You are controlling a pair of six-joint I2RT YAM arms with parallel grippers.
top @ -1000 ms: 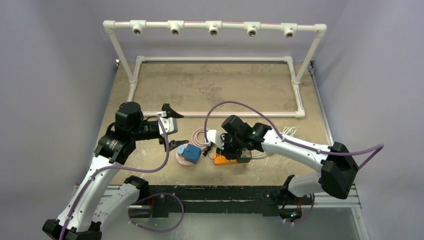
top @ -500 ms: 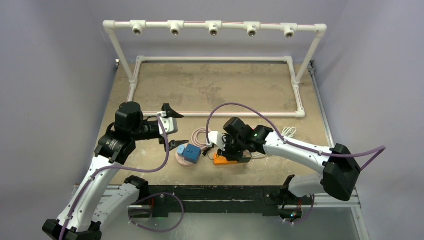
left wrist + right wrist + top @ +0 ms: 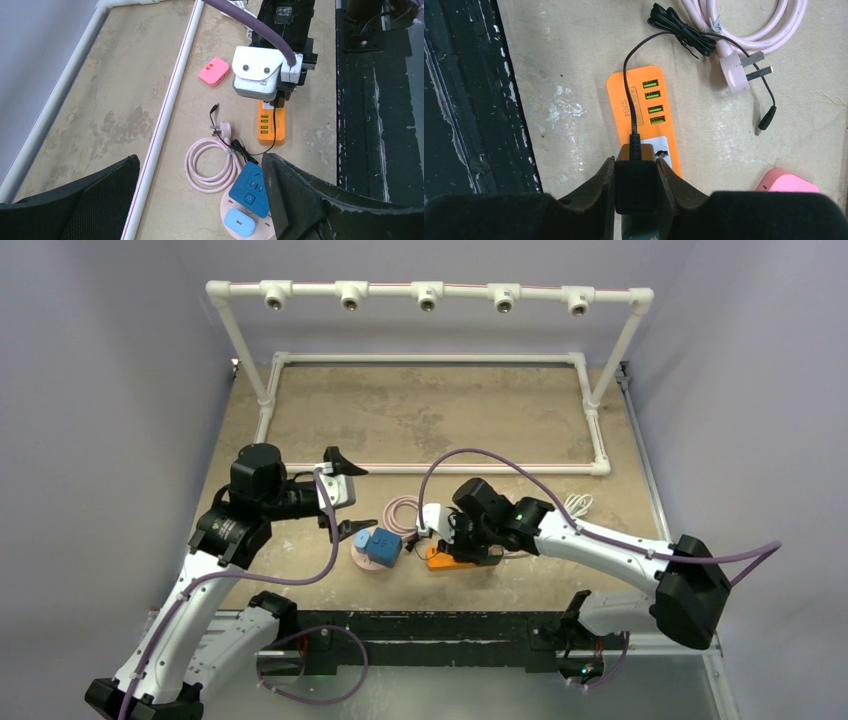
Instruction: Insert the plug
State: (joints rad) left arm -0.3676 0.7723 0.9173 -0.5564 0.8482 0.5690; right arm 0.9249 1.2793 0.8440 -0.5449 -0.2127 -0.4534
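Right gripper [image 3: 635, 192] pinches a black plug [image 3: 635, 175], its two dark, matte fingers [image 3: 594, 192] pressed flat against the plug's smooth, boxy sides. The plug sits directly over the white socket panel [image 3: 663, 146] at one end of the orange power strip [image 3: 624, 100], a glossy, round-cornered plastic bar with a row of four green USB ports [image 3: 652, 102]. Whether the prongs have entered the socket is hidden beneath the plug body.

By my reading, the insertion itself is the step in hand. The next move calls for a straight, firm push down with the plug kept square to the socket. The light strip may skid on the surface [image 3: 564, 60], which is scuffed and mottled tan.

A thin black cord [image 3: 626, 65] runs from the plug across the strip to a tied bundle and ends in a small barrel connector [image 3: 766, 122]. Beside it lies a coiled pale-pink cable [image 3: 749, 30] with a three-pin plug [image 3: 736, 75], and a rounded pink box [image 3: 786, 184] lies near.

Well apart, the left gripper [image 3: 200, 172] hangs spread wide and empty above a blue socket adapter [image 3: 249, 186].
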